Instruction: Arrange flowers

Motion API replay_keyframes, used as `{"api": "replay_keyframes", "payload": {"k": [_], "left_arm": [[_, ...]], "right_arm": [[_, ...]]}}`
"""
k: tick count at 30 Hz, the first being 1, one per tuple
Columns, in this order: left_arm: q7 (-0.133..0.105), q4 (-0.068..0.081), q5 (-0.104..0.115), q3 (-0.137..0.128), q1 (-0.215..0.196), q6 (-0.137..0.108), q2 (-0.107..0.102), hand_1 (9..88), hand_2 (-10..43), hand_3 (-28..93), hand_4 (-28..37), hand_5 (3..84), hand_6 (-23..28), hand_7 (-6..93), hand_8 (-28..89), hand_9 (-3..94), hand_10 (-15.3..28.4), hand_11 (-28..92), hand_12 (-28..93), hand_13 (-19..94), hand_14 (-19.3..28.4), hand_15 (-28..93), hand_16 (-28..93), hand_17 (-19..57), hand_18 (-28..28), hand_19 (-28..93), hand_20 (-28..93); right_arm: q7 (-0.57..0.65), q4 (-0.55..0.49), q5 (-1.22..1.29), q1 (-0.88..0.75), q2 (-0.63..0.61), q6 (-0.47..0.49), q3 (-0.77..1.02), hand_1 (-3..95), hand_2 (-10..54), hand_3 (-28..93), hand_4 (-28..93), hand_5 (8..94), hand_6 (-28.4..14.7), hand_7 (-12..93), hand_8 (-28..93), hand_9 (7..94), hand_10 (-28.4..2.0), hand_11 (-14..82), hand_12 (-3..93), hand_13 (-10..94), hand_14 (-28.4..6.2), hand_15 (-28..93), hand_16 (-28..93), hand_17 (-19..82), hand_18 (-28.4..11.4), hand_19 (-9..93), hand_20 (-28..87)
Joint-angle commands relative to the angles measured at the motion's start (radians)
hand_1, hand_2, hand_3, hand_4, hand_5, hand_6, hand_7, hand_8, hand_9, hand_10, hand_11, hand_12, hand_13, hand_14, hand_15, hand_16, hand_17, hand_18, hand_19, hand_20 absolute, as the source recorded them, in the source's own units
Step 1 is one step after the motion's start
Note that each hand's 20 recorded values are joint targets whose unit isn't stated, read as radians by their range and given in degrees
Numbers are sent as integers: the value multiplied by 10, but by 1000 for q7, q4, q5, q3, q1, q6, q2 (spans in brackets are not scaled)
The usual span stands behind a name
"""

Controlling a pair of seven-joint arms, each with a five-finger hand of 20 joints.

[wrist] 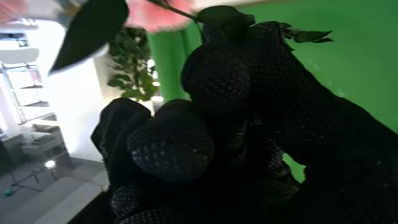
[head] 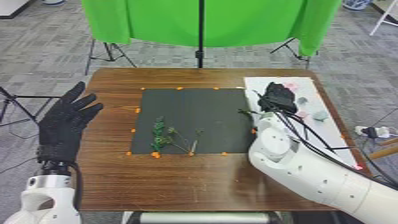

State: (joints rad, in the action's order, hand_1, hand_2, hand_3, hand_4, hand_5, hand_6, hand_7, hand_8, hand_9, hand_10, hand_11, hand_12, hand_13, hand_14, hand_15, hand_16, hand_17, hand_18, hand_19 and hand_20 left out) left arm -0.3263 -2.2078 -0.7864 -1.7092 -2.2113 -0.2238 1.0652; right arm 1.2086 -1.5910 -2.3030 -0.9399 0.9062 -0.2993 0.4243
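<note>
My right hand pinches a thin stem, which I should lift gently, without crushing it, and lay flat on the dark mat

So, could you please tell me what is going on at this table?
The robot seems to be arranging flowers. Its right hand is over the white sheet and pinches a thin stem, with a pink bloom close by. More pink flowers lie on that sheet. Some green sprigs already lie on the dark mat. The left hand is off to the left side, fingers straight and holding nothing.
</note>
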Motion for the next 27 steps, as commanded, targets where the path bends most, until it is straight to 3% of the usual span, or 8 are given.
{"api": "replay_keyframes", "payload": {"k": [1, 5, 9, 12, 13, 14, 20, 27], "left_arm": [[-9, -7, 12, -6, -20, -18, -9, 196, 74, 771, -283, 352, 62, 138, -106, 323, 177, 251, 113, 232, 245, 518, -72, -98, 257, 528, 133], [-10, -12, 13, -13, -30, -22, -14, 197, 74, 771, -283, 352, 62, 138, -106, 324, 177, 250, 112, 232, 245, 519, -71, -99, 257, 528, 134], [2, -16, 4, -23, -34, -14, -5, 197, 74, 771, -283, 353, 63, 138, -106, 324, 177, 250, 112, 233, 245, 519, -71, -98, 257, 528, 133], [0, -18, 3, -26, -37, -20, -11, 197, 75, 771, -283, 353, 63, 137, -106, 324, 176, 251, 113, 233, 245, 520, -71, -99, 257, 528, 134], [-18, -22, 12, -26, -49, -30, -18, 197, 75, 771, -283, 353, 63, 137, -106, 324, 176, 251, 113, 233, 245, 520, -71, -99, 257, 528, 134], [-2, -16, 5, -27, -37, -17, -9, 197, 75, 771, -283, 353, 63, 137, -106, 324, 176, 251, 112, 232, 244, 519, -71, -99, 258, 528, 134], [3, -16, 5, -28, -38, -14, -6, 198, 75, 771, -283, 354, 63, 138, -106, 324, 178, 250, 112, 232, 244, 519, -71, -98, 257, 528, 134], [11, -12, 2, -21, -29, -7, 1, 198, 74, 773, -283, 355, 64, 137, -106, 324, 177, 250, 112, 232, 245, 519, -71, -99, 257, 528, 134]], "right_arm": [[2, -109, -66, 92, 22, -37, -5, 544, -95, 784, -280, 937, -45, 243, 90, 871, -140, 521, 287, 843, -87, 760, 191, 537, -201, 932, 524], [-3, -155, -74, 80, 73, -21, 22, 542, -95, 786, -277, 937, -48, 249, 90, 872, -140, 521, 287, 845, -90, 762, 190, 539, -204, 932, 531], [-14, -212, -69, 22, 120, 27, 65, 536, -95, 795, -273, 937, -49, 253, 90, 872, -140, 521, 289, 846, -93, 765, 190, 541, -207, 932, 540], [-36, -241, -70, -57, 156, 59, 109, 536, -95, 794, -274, 937, -50, 254, 91, 872, -140, 522, 290, 845, -94, 766, 190, 539, -209, 932, 544], [-48, -237, -68, -73, 170, 74, 114, 536, -95, 794, -274, 937, -50, 254, 92, 870, -141, 523, 291, 845, -95, 766, 190, 540, -209, 932, 544], [-39, -242, -56, -90, 175, 83, 118, 535, -95, 793, -273, 937, -50, 252, 92, 870, -141, 523, 291, 845, -95, 767, 190, 539, -209, 932, 545], [-46, -222, -27, -202, 246, 172, 177, 532, -95, 794, -269, 937, -49, 248, 92, 868, -141, 525, 289, 844, -96, 767, 189, 539, -211, 932, 547], [-31, -226, 8, -275, 240, 238, 209, 528, -95, 787, -261, 937, -46, 244, 97, 862, -140, 532, 288, 843, -97, 769, 189, 539, -213, 932, 548]]}}
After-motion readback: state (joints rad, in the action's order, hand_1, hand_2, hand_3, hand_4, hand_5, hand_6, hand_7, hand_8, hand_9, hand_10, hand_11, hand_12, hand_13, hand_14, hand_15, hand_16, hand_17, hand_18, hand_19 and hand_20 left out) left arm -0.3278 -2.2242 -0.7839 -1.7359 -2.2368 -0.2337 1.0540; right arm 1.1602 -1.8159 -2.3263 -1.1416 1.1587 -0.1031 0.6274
